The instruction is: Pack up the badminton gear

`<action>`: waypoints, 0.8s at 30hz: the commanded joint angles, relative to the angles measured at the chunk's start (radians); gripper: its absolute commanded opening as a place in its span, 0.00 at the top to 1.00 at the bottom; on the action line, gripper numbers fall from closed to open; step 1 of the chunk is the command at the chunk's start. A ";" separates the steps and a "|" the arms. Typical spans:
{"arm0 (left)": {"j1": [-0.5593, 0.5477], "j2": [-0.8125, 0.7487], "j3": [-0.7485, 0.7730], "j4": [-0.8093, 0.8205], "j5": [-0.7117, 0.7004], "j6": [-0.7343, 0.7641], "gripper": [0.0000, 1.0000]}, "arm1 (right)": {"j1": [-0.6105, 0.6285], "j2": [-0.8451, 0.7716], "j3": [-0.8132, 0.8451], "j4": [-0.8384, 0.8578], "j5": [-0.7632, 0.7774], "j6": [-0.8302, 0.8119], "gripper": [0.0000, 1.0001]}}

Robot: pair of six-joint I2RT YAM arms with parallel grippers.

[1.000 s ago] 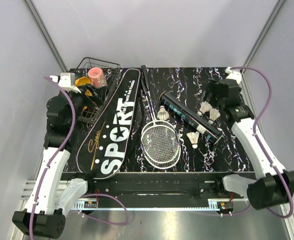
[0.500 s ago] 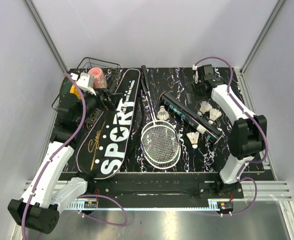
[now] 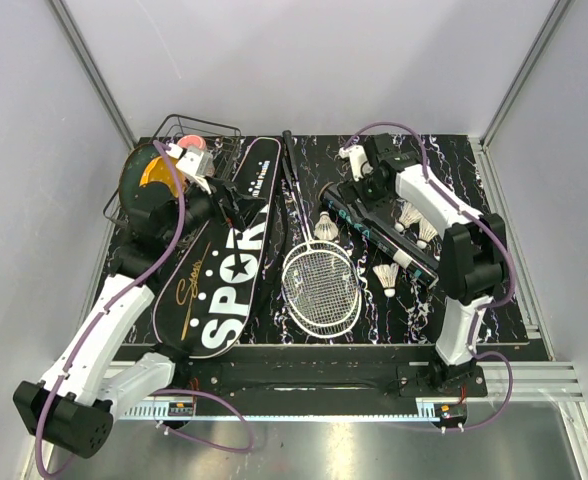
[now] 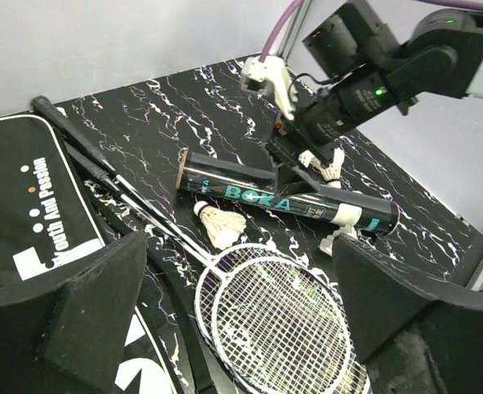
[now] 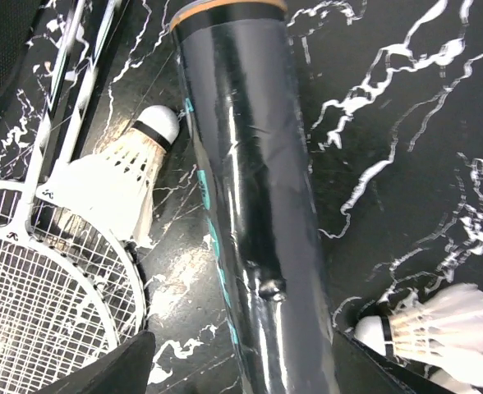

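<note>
The long black tube lies diagonally right of centre. My right gripper hangs open over its far end; in the right wrist view the jaws straddle the tube without touching. The white-strung racket lies mid-table, its handle reaching back. Shuttlecocks lie beside the tube: one to its left, one in front, two behind. The black "SPORT" bag lies at left. My left gripper is open and empty above the bag's narrow end, looking at the racket head.
A wire basket with a yellow plate and a pink cup stands at the back left, just behind my left arm. The dark marbled tabletop ends at metal rails on the right and front.
My right arm swung left from the back right corner to above the tube's far end. My left arm moved right from the basket to over the bag's narrow end.
</note>
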 commanded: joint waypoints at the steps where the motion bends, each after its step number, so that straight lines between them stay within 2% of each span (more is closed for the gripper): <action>1: -0.013 -0.004 0.046 0.040 0.040 -0.003 0.01 | 0.000 0.060 0.040 -0.018 -0.068 -0.053 0.07; 7: -0.022 0.010 0.049 0.040 0.061 -0.012 0.01 | 0.028 0.094 0.002 0.087 0.076 -0.060 0.07; 9: -0.025 0.013 0.049 0.040 0.064 -0.015 0.01 | 0.040 0.106 -0.011 0.123 0.078 -0.070 0.07; 10: -0.028 0.013 0.051 0.040 0.067 -0.015 0.01 | 0.045 0.111 -0.026 0.142 0.139 -0.073 0.08; 11: -0.030 0.013 0.049 0.040 0.067 -0.016 0.01 | 0.048 0.124 -0.029 0.157 0.142 -0.079 0.12; 19: -0.042 0.022 0.049 0.040 0.064 -0.013 0.01 | 0.071 0.138 -0.058 0.242 0.277 -0.122 0.24; 24: -0.047 0.027 0.051 0.040 0.069 -0.015 0.01 | 0.074 0.121 -0.077 0.269 0.239 -0.155 0.24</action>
